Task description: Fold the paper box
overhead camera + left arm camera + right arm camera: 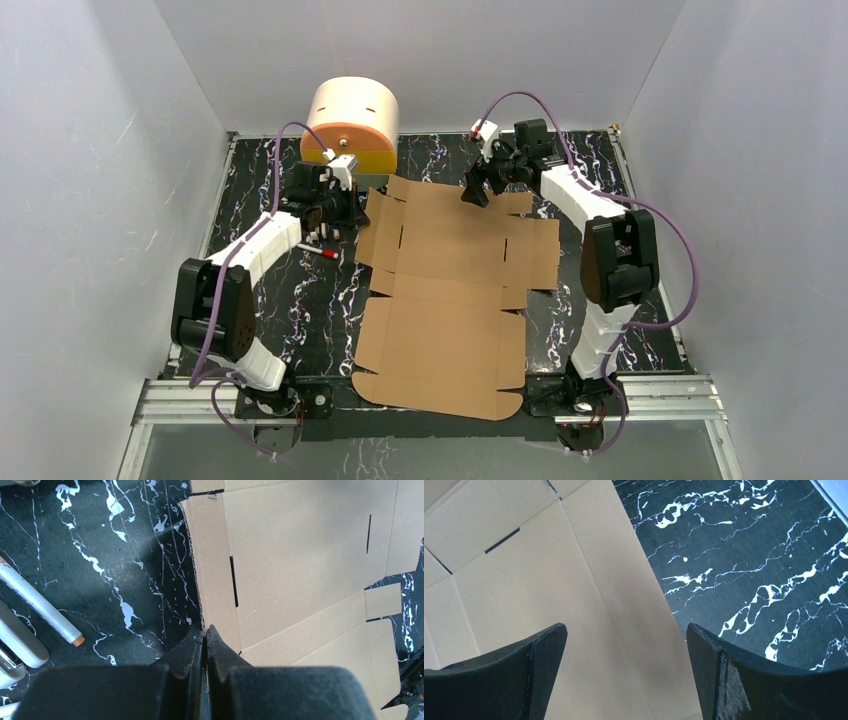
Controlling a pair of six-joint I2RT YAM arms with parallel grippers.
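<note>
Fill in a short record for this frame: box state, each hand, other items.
box: flat, unfolded, on the table
left hand: shut on the box's left flap edge
right hand: open, over the box's far edge
other: cylinder at the far left; white tube beside the left arm

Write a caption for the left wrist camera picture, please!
Left end effector pinched shut on the edge of the flat paper box, over the black marbled table.
</note>
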